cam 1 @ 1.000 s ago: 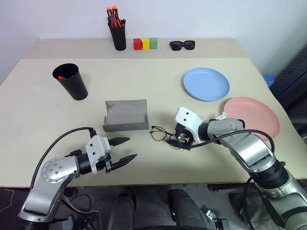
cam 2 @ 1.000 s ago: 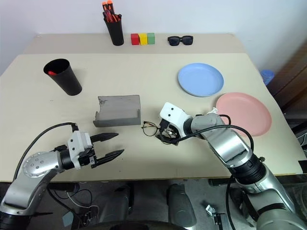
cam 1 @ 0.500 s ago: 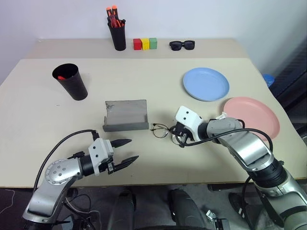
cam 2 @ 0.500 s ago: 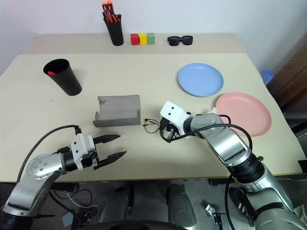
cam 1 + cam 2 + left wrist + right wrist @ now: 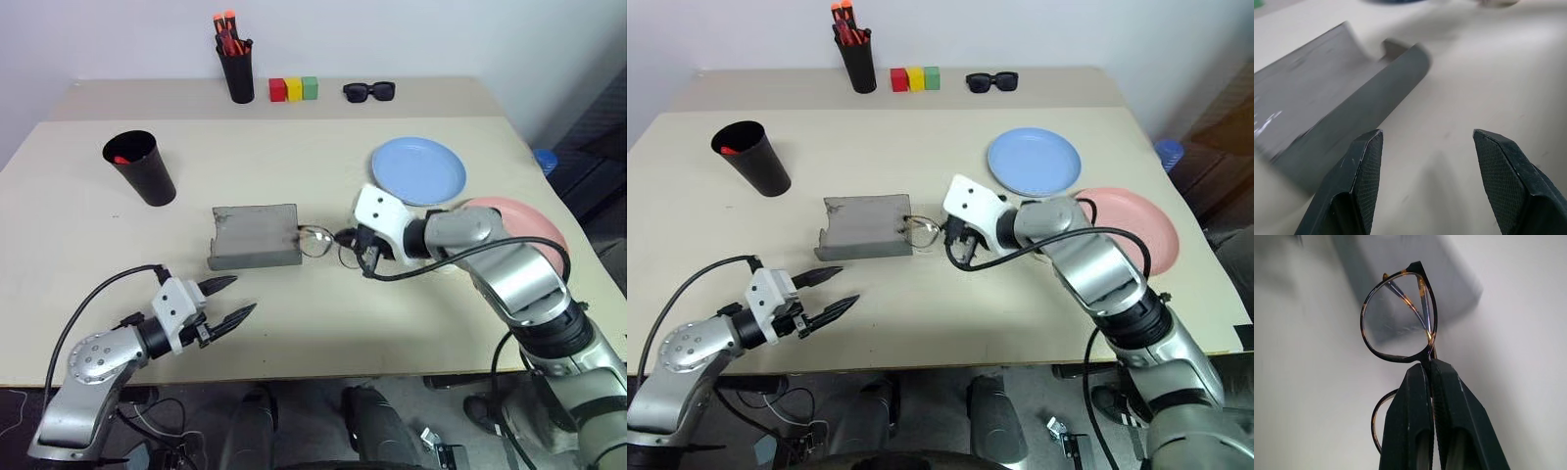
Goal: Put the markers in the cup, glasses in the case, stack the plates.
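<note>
**Glasses pinched, held beside the case**

Beige table (image 5: 323, 323) against a pale wall. Grey case (image 5: 257, 236) lies open near the middle. Right gripper (image 5: 359, 247) is clamped on the glasses (image 5: 315, 241) at the bridge; the wrist view shows both fingers pressed together with one round lens (image 5: 1399, 318) above them. Glasses sit just beside the case's right end, one lens near its edge; contact cannot be judged. Left gripper (image 5: 233, 301) hovers over bare table in front of the case, fingers spread, nothing between them. Black cup (image 5: 140, 167) stands well left, something red inside. Blue plate (image 5: 419, 170) and pink plate (image 5: 524, 221) lie apart on the right, unstacked.
</note>
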`<state>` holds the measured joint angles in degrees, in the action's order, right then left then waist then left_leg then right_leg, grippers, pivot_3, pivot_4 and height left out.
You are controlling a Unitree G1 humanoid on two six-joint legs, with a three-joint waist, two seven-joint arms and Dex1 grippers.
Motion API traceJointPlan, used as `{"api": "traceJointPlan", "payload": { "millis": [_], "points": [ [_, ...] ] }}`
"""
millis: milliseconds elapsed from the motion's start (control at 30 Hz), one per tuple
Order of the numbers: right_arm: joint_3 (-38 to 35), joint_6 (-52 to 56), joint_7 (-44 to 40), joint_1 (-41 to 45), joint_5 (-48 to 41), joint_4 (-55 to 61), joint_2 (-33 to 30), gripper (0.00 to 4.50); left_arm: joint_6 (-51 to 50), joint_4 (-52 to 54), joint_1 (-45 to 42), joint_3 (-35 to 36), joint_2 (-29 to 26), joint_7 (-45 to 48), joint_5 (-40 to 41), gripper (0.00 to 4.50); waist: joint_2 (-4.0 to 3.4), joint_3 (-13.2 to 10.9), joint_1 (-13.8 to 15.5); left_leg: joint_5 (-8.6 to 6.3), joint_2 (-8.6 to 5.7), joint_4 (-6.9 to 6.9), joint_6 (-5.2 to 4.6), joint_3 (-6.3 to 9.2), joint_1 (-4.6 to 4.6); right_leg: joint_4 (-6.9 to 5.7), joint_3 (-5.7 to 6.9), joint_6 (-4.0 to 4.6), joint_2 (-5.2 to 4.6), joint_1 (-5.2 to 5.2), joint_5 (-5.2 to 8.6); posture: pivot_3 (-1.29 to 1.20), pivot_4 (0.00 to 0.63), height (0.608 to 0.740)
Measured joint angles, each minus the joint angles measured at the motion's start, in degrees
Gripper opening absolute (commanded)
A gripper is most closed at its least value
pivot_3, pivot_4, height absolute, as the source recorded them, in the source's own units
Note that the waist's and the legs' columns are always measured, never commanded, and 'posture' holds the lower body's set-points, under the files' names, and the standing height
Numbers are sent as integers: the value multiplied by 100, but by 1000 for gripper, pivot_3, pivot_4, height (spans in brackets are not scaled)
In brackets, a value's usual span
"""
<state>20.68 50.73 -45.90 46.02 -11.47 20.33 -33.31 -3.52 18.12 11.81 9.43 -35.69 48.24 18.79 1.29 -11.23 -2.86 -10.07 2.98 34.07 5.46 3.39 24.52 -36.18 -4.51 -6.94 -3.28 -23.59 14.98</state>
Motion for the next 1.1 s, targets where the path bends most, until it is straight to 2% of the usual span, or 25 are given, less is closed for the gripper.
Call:
{"api": "traceJointPlan", "payload": {
  "millis": [100,200,433,567,933,967,1033,1100],
  "points": [
    [159,-340,60,505,111,-545,558,23,29,-60,118,178,-5,4,53,2995,1,1,5,0,0,-1,0,-2,0,4,-1,0,0,1,0,0,150,740],
    [389,-796,181,979,316,-1602,1343,23,46,-193,219,303,0,6,67,2995,-1,0,-18,0,0,-3,0,-2,0,1,0,1,0,0,0,0,150,740],
    [650,-2201,268,1694,812,-4030,2620,23,-17,-56,385,557,49,-131,312,2995,0,1,7,0,1,-12,1,-2,3,2,3,0,1,-2,-1,0,150,740],
    [842,-2679,124,1604,1139,-4600,2699,23,-137,260,692,790,96,-277,458,2995,-1,0,17,-1,0,-12,2,-3,4,4,2,0,0,-2,-1,0,150,740],
    [836,-2714,-291,1166,1488,-4406,2369,23,-249,457,838,1039,159,-331,797,2995,-1,0,-9,-1,1,-17,2,-3,3,0,1,1,3,-9,0,0,150,740],
    [836,-2693,-309,1148,1499,-4362,2372,625,-246,440,806,1043,159,-327,797,2995,-1,0,-14,-1,1,-17,2,-3,3,0,1,1,3,-9,0,0,150,740],
    [836,-2661,-345,1120,1517,-4300,2370,1294,-231,386,788,1043,159,-306,797,2995,-1,0,-34,-1,1,-17,2,-3,3,1,1,1,3,-9,0,0,150,740],
    [834,-2612,-355,1097,1525,-4271,2370,2276,-216,279,786,1043,169,-264,796,2995,0,0,-47,-1,1,-17,2,-3,3,1,1,1,3,-9,0,0,150,740]
  ]
}}
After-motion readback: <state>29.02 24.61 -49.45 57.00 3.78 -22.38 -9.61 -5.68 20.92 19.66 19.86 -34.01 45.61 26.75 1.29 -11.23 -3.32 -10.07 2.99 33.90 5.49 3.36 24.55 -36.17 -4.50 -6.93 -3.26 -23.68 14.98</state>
